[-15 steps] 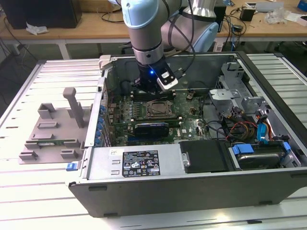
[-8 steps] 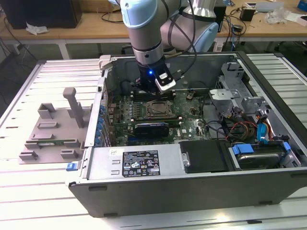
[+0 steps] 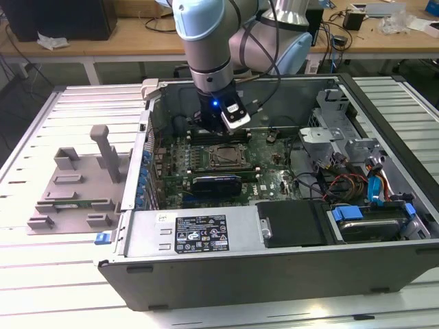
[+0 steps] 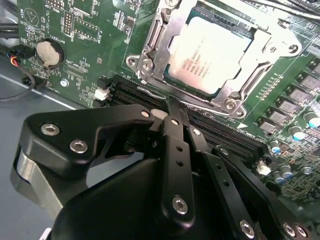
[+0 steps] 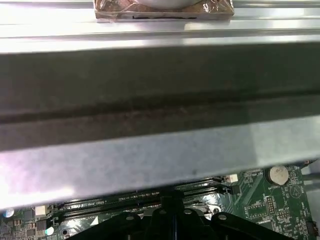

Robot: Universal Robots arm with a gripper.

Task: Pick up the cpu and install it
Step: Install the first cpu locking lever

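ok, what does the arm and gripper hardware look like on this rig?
Arm: pale blue-grey rounded joint housings over a silver tube, with a black cable running down to the wrist. A small blue light glows on the dark wrist section, beside a white-and-black camera block. Gripper: matte black linkage fingers with silver screw heads and pivot pins.

Bright overhead light washes out the ribbed table (image 3: 41, 288), glare streaks the case wall (image 5: 150, 155), and the close gripper (image 4: 172, 112) looks soft.
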